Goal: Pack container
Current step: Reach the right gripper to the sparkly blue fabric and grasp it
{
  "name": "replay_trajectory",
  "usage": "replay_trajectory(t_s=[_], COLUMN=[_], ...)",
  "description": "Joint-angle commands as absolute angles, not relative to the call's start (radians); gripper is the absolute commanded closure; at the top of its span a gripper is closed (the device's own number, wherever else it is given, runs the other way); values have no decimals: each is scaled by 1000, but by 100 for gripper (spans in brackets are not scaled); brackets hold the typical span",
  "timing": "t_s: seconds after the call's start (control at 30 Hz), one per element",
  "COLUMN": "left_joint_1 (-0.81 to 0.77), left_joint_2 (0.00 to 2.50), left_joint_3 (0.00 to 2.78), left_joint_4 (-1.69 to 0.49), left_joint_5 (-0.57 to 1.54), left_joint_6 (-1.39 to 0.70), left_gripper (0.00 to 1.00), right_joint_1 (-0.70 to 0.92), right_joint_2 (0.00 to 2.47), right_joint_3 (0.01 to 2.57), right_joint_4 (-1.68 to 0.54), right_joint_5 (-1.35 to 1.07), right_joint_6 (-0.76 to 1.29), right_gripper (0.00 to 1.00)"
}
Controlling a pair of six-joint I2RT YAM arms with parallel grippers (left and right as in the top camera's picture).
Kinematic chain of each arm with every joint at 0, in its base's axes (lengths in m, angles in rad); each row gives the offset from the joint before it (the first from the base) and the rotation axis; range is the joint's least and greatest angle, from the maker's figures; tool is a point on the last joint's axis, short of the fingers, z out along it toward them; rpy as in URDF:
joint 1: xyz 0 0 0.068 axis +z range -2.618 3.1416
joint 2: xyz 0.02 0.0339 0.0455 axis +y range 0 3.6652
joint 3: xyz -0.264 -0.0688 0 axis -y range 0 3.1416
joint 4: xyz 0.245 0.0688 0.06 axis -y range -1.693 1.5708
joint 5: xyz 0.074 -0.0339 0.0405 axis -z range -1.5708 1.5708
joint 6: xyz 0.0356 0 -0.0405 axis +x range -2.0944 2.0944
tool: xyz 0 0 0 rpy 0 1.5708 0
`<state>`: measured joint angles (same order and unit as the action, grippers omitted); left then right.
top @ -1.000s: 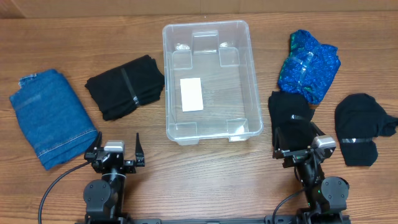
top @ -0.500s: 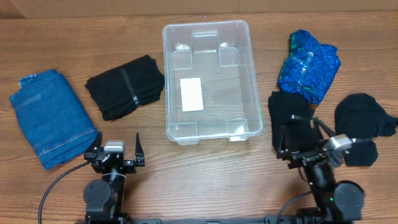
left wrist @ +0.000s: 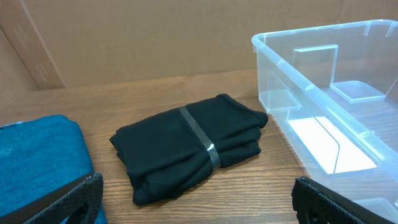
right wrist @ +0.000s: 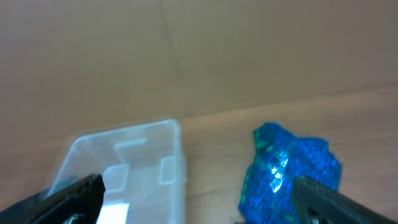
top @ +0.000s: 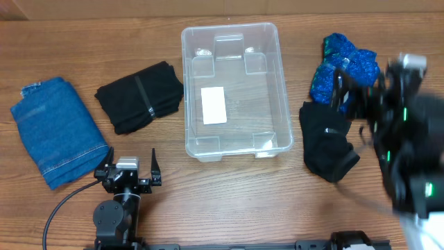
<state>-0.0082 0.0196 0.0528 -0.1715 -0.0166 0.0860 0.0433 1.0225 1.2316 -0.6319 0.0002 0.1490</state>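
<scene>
1. The left gripper (top: 130, 165) sits low at the near edge of the wooden table (top: 263, 201). Its claw is released, with the fingers spread wide and nothing between them.
2. The right arm is a blur over the right side of the table in the overhead view. The wrist view shows the right gripper (right wrist: 196, 190) released too, its fingers far apart and empty, facing the far right of the table.
3. A folded blue denim garment (top: 57, 139) lies near left, well apart from the bin. On the right, a folded black garment (top: 326, 142) lies just beside the bin's near right corner.
4. The container (top: 229, 26), a clear plastic bin, stands upright in the middle of the table, between the two arms, with its long side running near to far. A white label (top: 214, 105) shows on its floor.
5. A second black garment (top: 141, 96), folded and wrapped by a dark band, lies just beside the container's left wall.
6. Far right, a crumpled blue patterned garment (top: 347, 59) meets the far edge of the right-hand black garment.
7. A plain brown wall (left wrist: 155, 37) backs the table.
</scene>
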Motion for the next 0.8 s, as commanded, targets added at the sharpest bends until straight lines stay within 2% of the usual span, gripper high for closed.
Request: replay_trajectory(t_s=[0.0,0.1,0.2,0.47,0.77], left_joint_1=[-14,-14,-14,-14,-14], left_joint_2=[19,19,19,19,19], left_joint_3=[47,47,47,47,47], left_joint_4=[-170,-170,-170,-170,-170], left_joint_5=[-26,-26,-26,-26,-26], left_joint_6=[109,109,109,109,109], left_gripper=[0,0,0,0,0], right_joint_1=[-38,-128,-213,-330,-338], right_joint_2=[1250,1439,1566,1757,1882], right_joint_3=[1501,1727,1855,1859,1858], right_joint_4=[-764,-889,-920,-842,-862], right_joint_5=[46,-45,-81,-83,-82], right_joint_6=[97,98,104,104,101], right_gripper=[0,0,0,0,0])
